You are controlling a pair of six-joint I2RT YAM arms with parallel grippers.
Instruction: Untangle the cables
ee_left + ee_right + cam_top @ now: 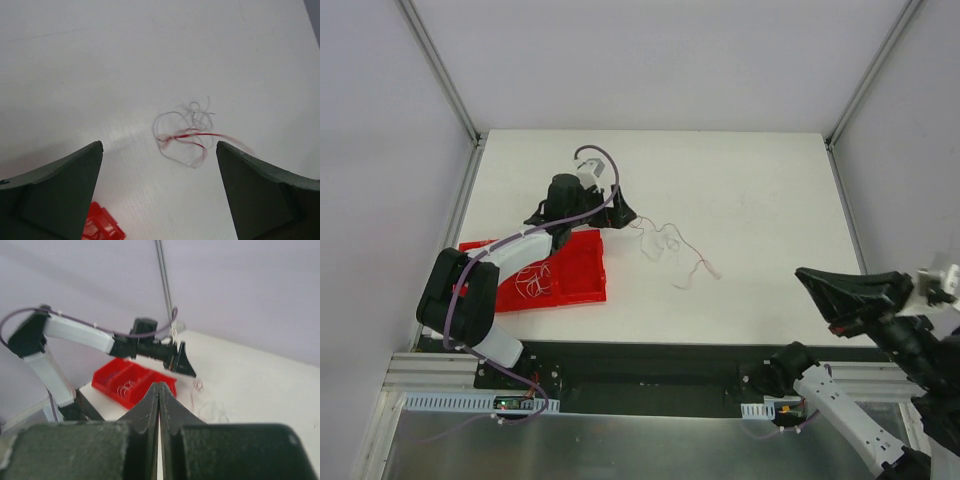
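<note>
Roughly midway between the left and right edges of the bench [770, 200], the cables [665, 245] lie in a loose tangle. The left gripper [159, 146] hovers just beside them, spread wide and empty. The right gripper [159, 390], pressed together, hangs over the near right corner. A red tray [582, 270] sits toward the near left corner.

The cables [192, 134] are whitish, with one bright red strand. Perhaps some are purplish, but such thin wires blur. The tabletop [100, 60] is plain white. The bin [582, 268] is bright red. The left gripper [159, 146] is dark greenish-black, without pattern.
</note>
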